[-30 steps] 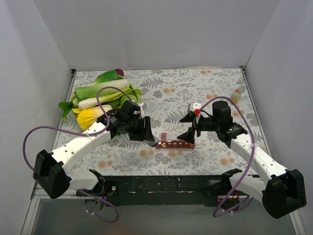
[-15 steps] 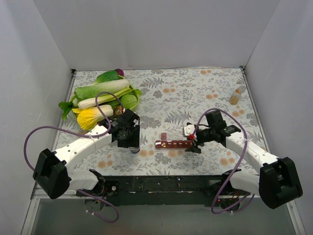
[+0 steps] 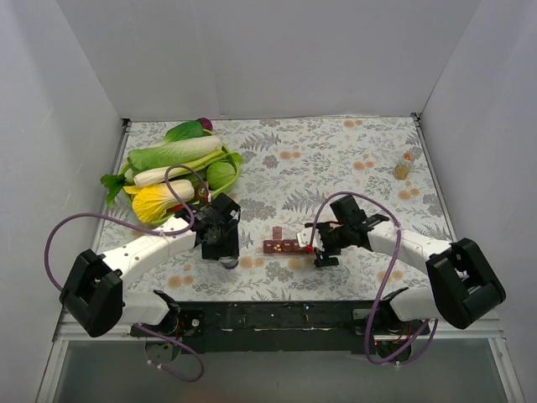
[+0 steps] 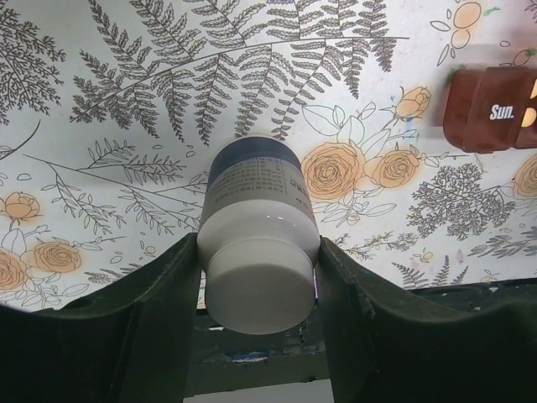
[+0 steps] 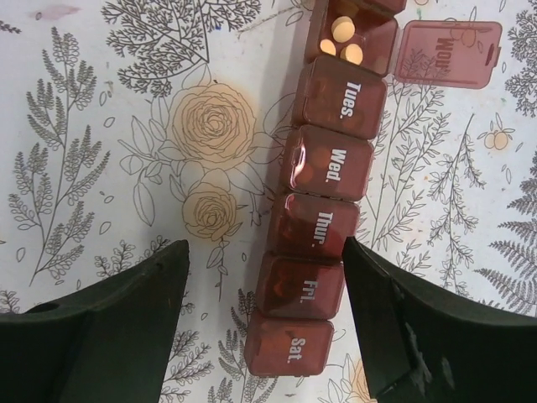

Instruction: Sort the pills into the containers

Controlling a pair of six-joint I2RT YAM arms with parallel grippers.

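My right gripper (image 3: 322, 246) has come down, jaws apart over the containers (image 5: 323, 225); only its wrist view shows pills (image 5: 342, 38) inside. Left gripper (image 3: 223, 248) clamps the white-capped bottle (image 4: 258, 243).

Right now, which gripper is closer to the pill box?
Right. The right gripper is over the Sat. end of the pill box; the left gripper sits to its left, holding a grey bottle.
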